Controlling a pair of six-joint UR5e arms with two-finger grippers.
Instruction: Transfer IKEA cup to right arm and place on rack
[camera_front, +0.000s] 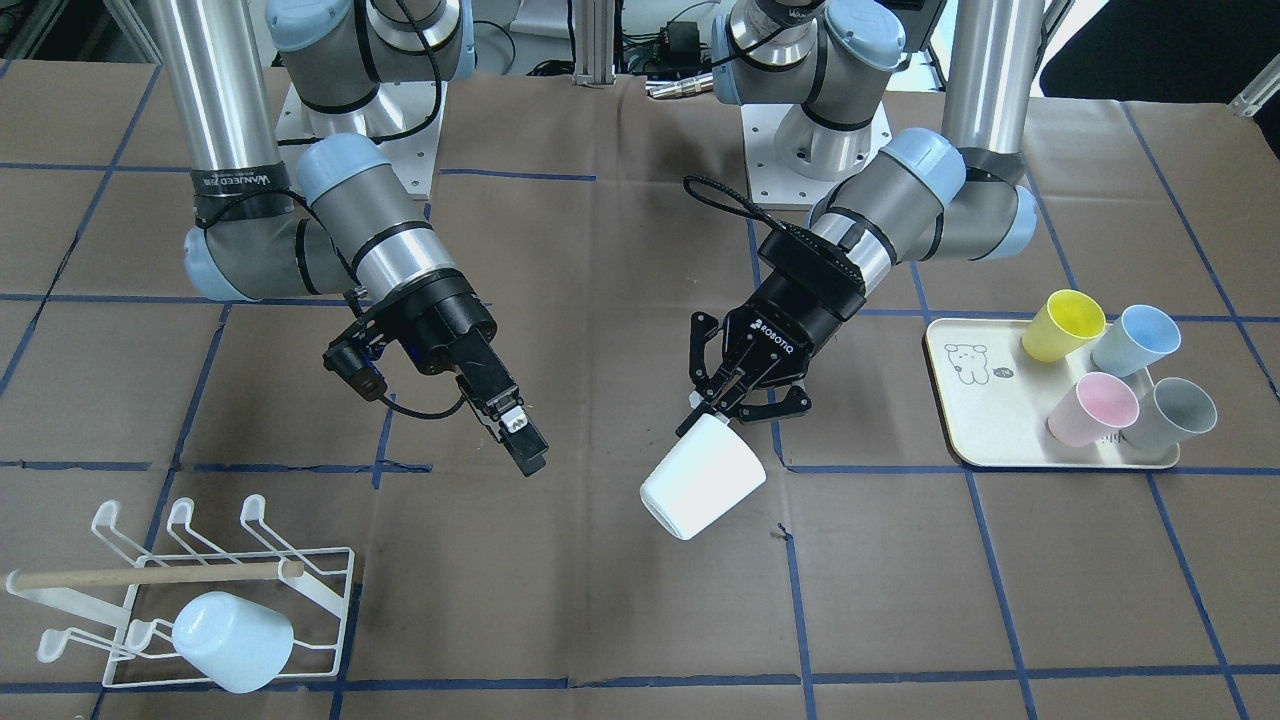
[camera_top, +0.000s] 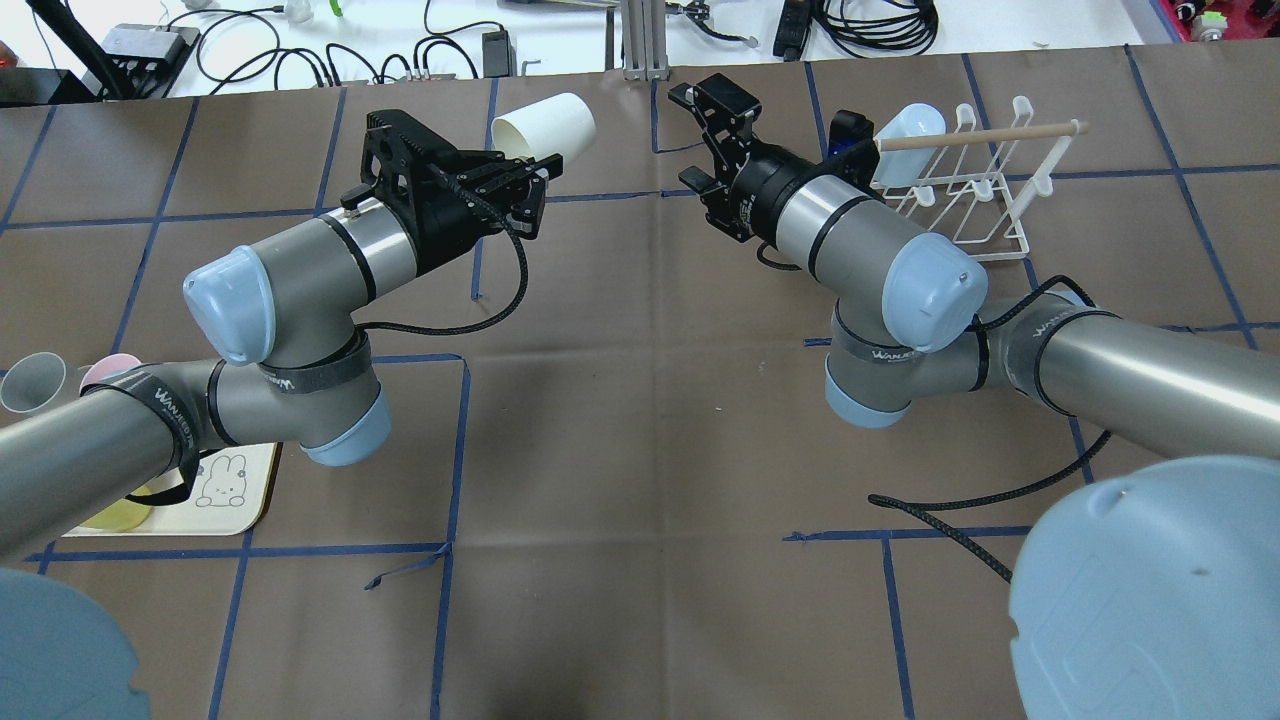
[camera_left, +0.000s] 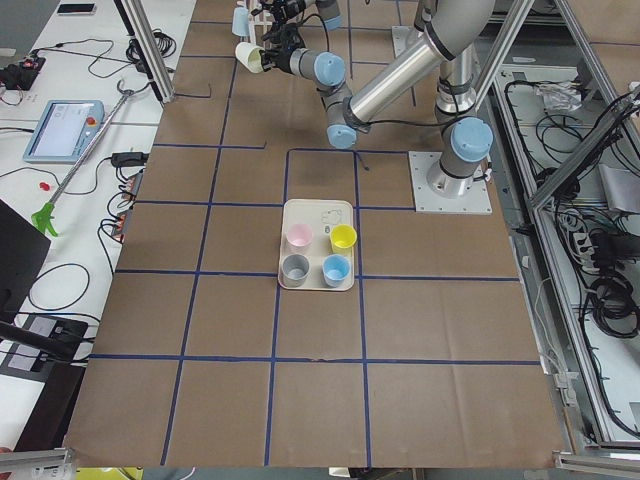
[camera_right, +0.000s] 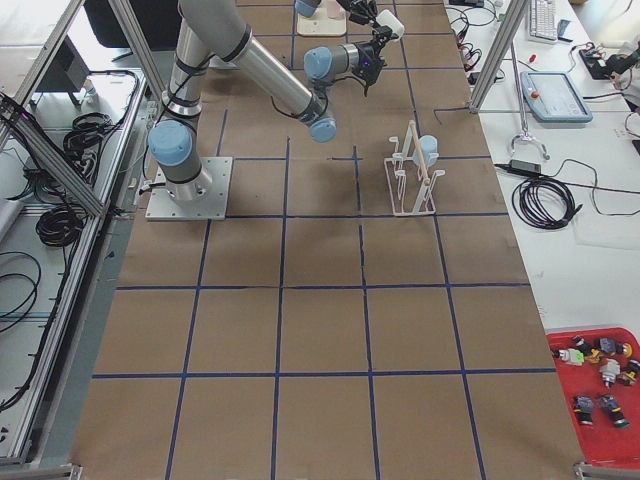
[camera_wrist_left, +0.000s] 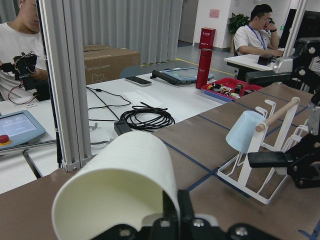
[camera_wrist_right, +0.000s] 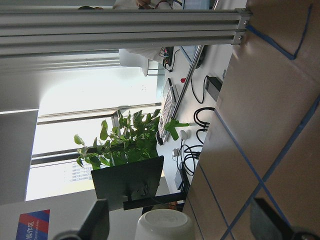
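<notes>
My left gripper (camera_front: 715, 405) is shut on the rim of a white cup (camera_front: 700, 478) and holds it tilted above the table's middle. It also shows in the overhead view (camera_top: 545, 125) and, mouth first, in the left wrist view (camera_wrist_left: 120, 185). My right gripper (camera_front: 528, 455) is open and empty, a short way from the cup and pointing at it. In the right wrist view its fingers (camera_wrist_right: 100, 222) stand wide apart, with the cup's base (camera_wrist_right: 162, 225) low between them. The white wire rack (camera_front: 330, 585) with a wooden dowel stands beyond the right arm.
A pale blue cup (camera_front: 232, 640) hangs on a rack prong. A cream tray (camera_front: 975, 420) by the left arm bears yellow (camera_front: 1062, 325), blue (camera_front: 1135, 340), pink (camera_front: 1092, 410) and grey (camera_front: 1170, 415) cups. Brown paper with blue tape lines covers the table.
</notes>
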